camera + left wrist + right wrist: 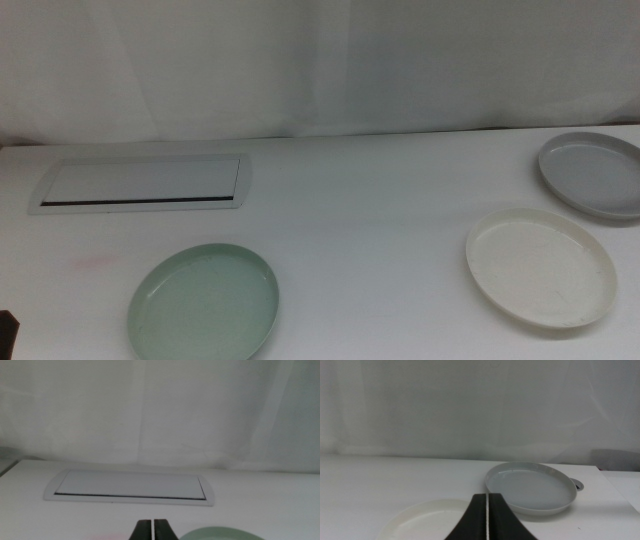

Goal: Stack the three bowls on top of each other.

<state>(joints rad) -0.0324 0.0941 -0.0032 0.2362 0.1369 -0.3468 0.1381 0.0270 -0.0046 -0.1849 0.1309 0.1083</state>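
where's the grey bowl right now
In the middle view the grey bowl sits at the table's far right, just behind the cream bowl and apart from it, well away from the green bowl.

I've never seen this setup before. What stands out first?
Three shallow bowls lie apart on the white table: the mint green bowl near the front left, the cream white bowl at right, the light grey bowl behind it. A flat white panel sits at back left.
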